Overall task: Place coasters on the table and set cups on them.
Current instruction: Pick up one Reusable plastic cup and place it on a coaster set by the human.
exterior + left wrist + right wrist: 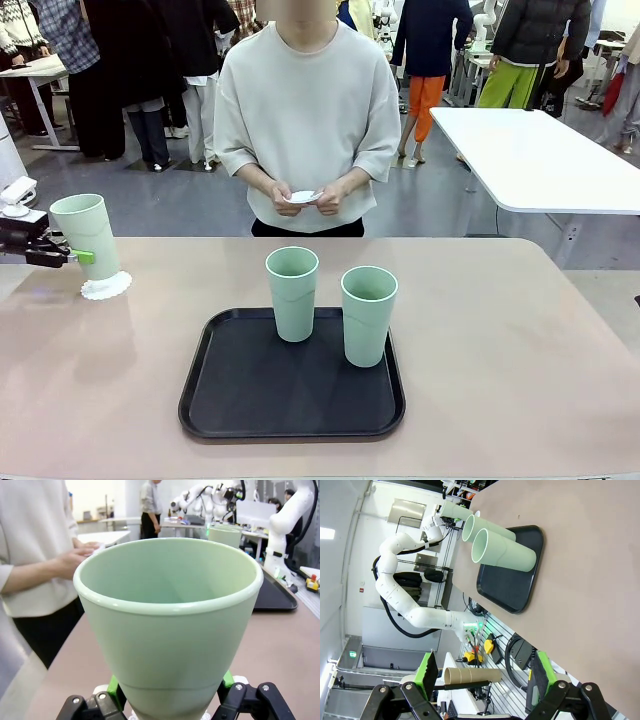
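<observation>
At the table's (520, 380) far left, my left gripper (80, 256) is shut on a pale green cup (85, 232) whose base rests on a white scalloped coaster (106, 286). In the left wrist view that cup (170, 620) stands between the green pads (114, 687) of my left gripper (170, 696). Two more cups (292, 292) (368, 315) stand upright on the black tray (250, 400). The person at the far side holds another coaster (303, 197) in both hands. My right gripper (482, 680) hangs open off the table's edge with nothing between its fingers, looking toward the tray (510, 590) and the cups (505, 552).
A white table (540, 160) stands behind at the right, and people stand in the background. Bare tan tabletop lies left and right of the tray. In the right wrist view, the left arm (400, 580) shows beyond the table.
</observation>
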